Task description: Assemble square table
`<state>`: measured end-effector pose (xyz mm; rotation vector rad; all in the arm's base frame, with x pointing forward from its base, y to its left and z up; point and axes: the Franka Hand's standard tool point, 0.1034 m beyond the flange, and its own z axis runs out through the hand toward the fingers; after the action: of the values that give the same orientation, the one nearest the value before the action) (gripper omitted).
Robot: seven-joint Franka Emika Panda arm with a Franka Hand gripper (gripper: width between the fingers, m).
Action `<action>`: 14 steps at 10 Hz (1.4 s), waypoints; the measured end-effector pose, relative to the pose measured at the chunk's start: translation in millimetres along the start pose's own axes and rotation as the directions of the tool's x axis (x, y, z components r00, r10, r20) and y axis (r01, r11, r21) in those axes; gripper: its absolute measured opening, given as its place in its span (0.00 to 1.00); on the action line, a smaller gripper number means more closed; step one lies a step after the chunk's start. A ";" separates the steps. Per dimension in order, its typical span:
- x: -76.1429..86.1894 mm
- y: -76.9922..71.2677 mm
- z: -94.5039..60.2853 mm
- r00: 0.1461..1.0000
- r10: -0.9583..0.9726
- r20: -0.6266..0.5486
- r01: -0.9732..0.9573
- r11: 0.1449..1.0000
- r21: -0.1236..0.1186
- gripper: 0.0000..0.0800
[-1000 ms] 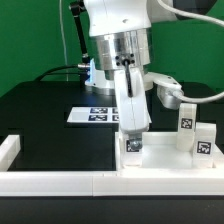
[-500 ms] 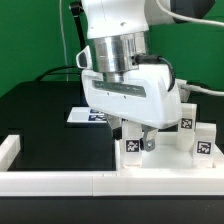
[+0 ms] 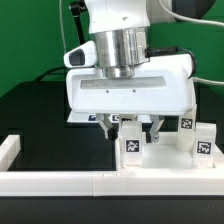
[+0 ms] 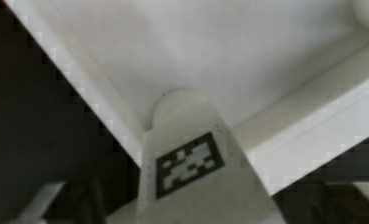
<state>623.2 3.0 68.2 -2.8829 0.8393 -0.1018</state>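
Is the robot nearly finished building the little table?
Yes, nearly. One leg stands upright at a corner of the white tabletop, and the pincer is right over it, apparently fitting it. It isn't gripping the leg right now. More legs already stand in the corners on the exterior view's right, so most of the job is done.

A green wall [image 3: 30, 40] is seen behind; black table [image 3: 40, 120] is lit evenly, w/ low white border wall [image 3: 60, 183] in front.

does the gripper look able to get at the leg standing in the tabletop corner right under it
Probably yes. The gripper hangs right over the upright leg in the tabletop corner, fingers either side. The wrist view shows the leg centred, nothing between. The other legs stand off to the exterior view's right.
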 end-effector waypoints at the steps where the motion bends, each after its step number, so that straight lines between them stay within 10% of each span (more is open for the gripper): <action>1: -0.1 0.2 0.2 1.000 0.000 0.000 0.000 1.000 0.000 0.49; 6: -0.2 0.6 0.8 0.945 0.326 0.002 -0.326 0.945 0.000 0.36; 10: 2.0 -0.5 3.6 0.424 0.903 0.069 -0.905 0.425 -0.001 0.36; 12: 0.7 -3.6 3.9 0.274 0.959 0.066 -0.961 0.275 -0.014 0.36; 14: 0.2 -3.8 4.2 0.323 0.944 0.067 -0.946 0.325 -0.011 0.50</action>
<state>625.8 6.5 64.6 -1.8245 2.3084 0.1108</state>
